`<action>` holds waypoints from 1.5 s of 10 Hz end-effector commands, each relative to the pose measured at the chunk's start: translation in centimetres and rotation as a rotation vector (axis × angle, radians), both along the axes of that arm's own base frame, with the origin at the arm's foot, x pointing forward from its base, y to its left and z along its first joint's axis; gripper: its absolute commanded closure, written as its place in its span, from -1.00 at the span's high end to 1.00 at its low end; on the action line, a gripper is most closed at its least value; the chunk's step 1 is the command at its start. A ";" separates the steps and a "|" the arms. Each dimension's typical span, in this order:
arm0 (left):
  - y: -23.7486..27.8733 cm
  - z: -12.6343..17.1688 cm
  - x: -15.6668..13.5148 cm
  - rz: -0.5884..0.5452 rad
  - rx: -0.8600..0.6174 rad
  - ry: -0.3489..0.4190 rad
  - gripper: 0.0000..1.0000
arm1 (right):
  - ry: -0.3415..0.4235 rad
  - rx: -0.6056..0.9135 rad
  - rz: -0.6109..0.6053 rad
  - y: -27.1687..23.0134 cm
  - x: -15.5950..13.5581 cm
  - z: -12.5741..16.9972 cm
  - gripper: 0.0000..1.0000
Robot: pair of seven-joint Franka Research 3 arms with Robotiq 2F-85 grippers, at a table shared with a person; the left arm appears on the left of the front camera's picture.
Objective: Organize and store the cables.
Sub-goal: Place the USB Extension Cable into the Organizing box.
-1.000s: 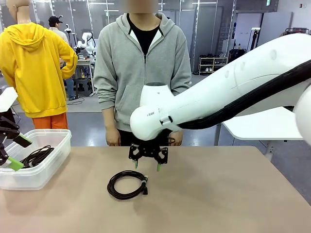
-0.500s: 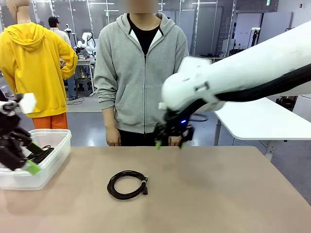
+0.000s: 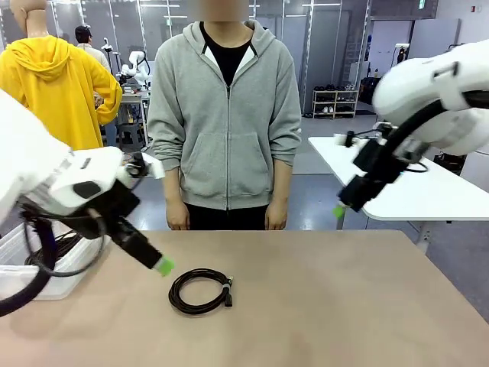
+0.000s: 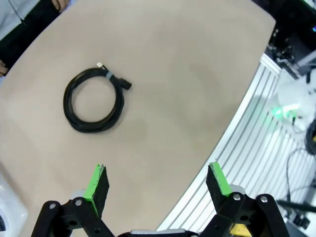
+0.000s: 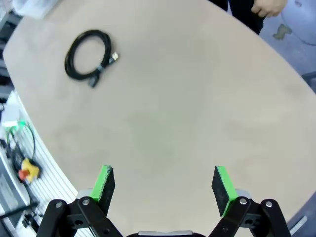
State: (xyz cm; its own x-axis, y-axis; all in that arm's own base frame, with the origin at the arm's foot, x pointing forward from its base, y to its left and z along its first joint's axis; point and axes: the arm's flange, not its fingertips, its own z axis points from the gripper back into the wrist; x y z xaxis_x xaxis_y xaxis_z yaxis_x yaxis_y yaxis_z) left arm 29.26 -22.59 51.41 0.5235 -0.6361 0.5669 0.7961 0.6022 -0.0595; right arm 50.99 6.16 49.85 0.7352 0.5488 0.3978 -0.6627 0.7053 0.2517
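**One cable on the table, at least one binned**

There's one coiled black cable lying flat on the tan table, left of center on the robot's side, with its plug ends tucked at the right of the loop. Nothing is touching it. Over at the table's left edge sits a clear plastic bin, and I can make out some black cord inside it, so I'd say part of the storing is done and this loose coil is what's left.

The left gripper hangs just to the left of the coil with its jaws spread wide and nothing between them. My guess is it's the one lined up for the pickup. The right gripper is up high and well off to the right, fingers also apart, holding nothing.

The left arm covers most of the bin in the front view, so I can't tell how many cables are in there. The person stands at the far side, hands down by the table edge, apparently empty but small and partly cut off.
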 end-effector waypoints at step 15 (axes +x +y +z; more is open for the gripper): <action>-9.9 -5.6 10.6 0.259 0.080 0.286 1.00 | -0.307 -0.121 0.258 -13.8 -12.5 0.6 1.00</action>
